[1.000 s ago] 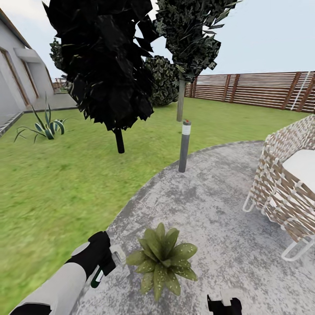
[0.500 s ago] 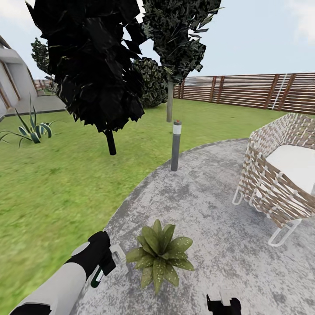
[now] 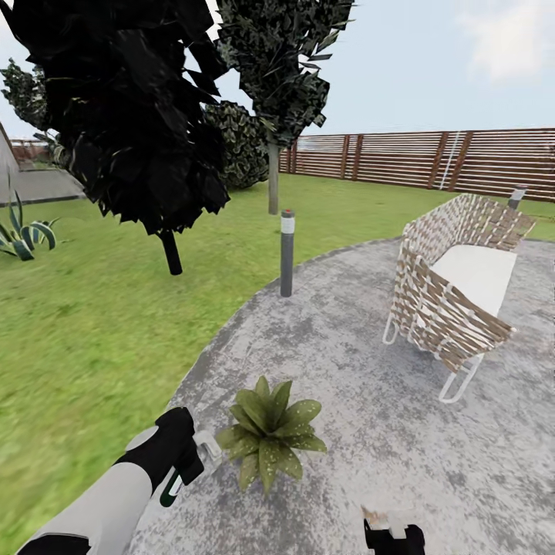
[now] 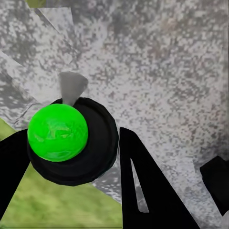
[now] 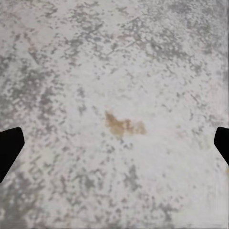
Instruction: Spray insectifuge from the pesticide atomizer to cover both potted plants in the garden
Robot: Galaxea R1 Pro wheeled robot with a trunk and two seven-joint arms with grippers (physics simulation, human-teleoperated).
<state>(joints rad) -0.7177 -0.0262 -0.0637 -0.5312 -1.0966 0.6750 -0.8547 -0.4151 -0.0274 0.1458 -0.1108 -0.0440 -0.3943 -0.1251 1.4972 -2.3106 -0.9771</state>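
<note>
camera panned right; left gripper (image 3: 191, 461) still clamps pesticide atomizer (image 3: 173, 487) just beside potted plant (image 3: 269, 433); right gripper (image 5: 114, 143) spread open over patio (image 3: 370, 385).

A grey speckled patio (image 3: 362, 362) curves against green lawn (image 3: 85, 324) under a pale blue sky. A woven chair (image 3: 451, 289) stands on the paving, a bollard lamp (image 3: 287, 253) at its edge. Dark trees (image 3: 123, 116) rise before a slat fence (image 3: 432, 158).
</note>
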